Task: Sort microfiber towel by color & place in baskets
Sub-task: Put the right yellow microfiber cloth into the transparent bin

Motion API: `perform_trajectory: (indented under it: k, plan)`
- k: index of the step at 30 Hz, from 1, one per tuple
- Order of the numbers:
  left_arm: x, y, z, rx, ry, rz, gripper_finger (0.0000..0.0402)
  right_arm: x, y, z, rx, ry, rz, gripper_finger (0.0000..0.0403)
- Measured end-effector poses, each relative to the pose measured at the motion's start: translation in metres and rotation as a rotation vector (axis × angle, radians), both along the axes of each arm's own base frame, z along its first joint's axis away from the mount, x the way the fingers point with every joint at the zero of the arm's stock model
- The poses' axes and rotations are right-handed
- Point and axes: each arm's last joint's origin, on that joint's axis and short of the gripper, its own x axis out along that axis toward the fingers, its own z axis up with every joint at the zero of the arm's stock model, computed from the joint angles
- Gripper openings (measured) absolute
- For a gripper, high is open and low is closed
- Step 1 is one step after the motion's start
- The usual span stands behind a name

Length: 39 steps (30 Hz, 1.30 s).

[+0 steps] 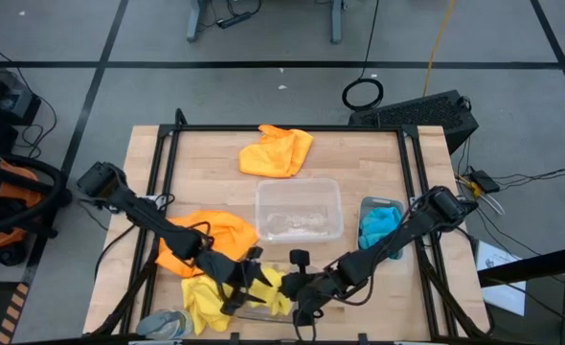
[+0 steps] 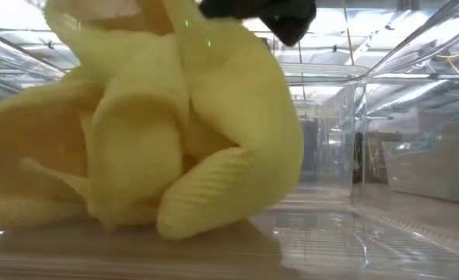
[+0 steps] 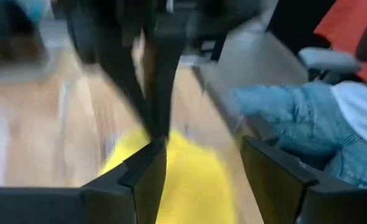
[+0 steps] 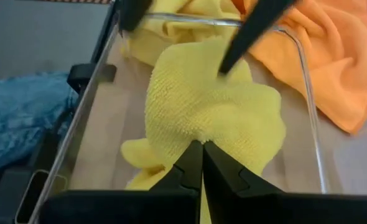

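Overhead, both dark arms meet at the table's near edge. The right gripper (image 4: 202,163) has its jaws together, pinching a yellow microfiber towel (image 4: 214,106) inside a clear basket (image 4: 308,93). The left gripper (image 3: 199,165) hovers over the same towel, jaws apart. An orange towel (image 1: 215,235) lies just beside that basket.

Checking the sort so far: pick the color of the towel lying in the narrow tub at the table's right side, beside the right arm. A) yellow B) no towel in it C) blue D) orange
C, since in the high view a blue towel fills the narrow tub on the right, while the orange and yellow towels lie elsewhere on the table.
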Motion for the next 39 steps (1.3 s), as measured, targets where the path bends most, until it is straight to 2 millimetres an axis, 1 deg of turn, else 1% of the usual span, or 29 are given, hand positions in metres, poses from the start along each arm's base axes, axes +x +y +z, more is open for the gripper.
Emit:
perform_trajectory:
  k: [3, 4, 9, 12, 14, 20, 22, 24, 27, 30, 33, 36, 37, 39]
  plan:
    - [0.005, -0.003, -0.022, 0.012, 0.081, 0.017, 0.0205, -0.004, 0.002, 0.009, 0.010, -0.021, 0.011, 0.0002]
    - [0.006, -0.004, -0.027, 0.012, 0.098, 0.015, 0.0200, -0.006, 0.004, 0.012, 0.014, -0.027, 0.017, 0.0002]
    - [0.004, -0.005, -0.036, -0.018, 0.186, -0.027, 0.0158, -0.013, 0.012, 0.012, 0.017, -0.013, 0.040, 0.0002]
    - [0.002, -0.008, -0.033, -0.034, 0.193, -0.053, 0.0127, -0.016, 0.017, 0.012, 0.010, -0.015, 0.042, 0.0003]
    - [0.000, -0.009, -0.030, -0.042, 0.185, -0.066, 0.0104, -0.017, 0.018, 0.012, 0.003, -0.023, 0.031, 0.0012]
    - [-0.008, -0.013, -0.019, -0.061, 0.182, -0.107, 0.0025, -0.017, 0.019, 0.012, -0.013, -0.031, 0.041, 0.0082]
    - [-0.013, -0.014, -0.018, -0.066, 0.211, -0.110, 0.0009, -0.017, 0.019, 0.013, -0.014, -0.035, 0.044, 0.0103]
    - [-0.016, -0.013, -0.017, -0.068, 0.247, -0.098, 0.0010, -0.017, 0.019, 0.013, -0.014, -0.036, 0.045, 0.0116]
    - [-0.019, -0.010, -0.018, -0.065, 0.293, -0.068, 0.0029, -0.014, 0.019, 0.013, -0.023, -0.070, 0.028, 0.0115]
    - [-0.021, -0.009, -0.017, -0.055, 0.302, -0.057, 0.0046, -0.004, 0.019, 0.007, -0.041, -0.117, 0.030, 0.0091]
    - [-0.020, -0.009, -0.016, -0.060, 0.285, -0.050, 0.0060, 0.007, 0.017, -0.005, -0.026, -0.127, 0.059, 0.0053]
    - [-0.020, -0.009, -0.015, -0.058, 0.286, -0.047, 0.0071, 0.016, 0.011, -0.018, -0.015, -0.110, 0.060, 0.0013]
    - [-0.020, -0.009, -0.015, -0.058, 0.286, -0.049, 0.0075, 0.019, 0.008, -0.023, -0.012, -0.098, 0.052, 0.0007]
    - [-0.021, -0.009, -0.014, -0.062, 0.287, -0.062, 0.0079, 0.024, 0.003, -0.032, -0.006, -0.074, 0.027, 0.0008]
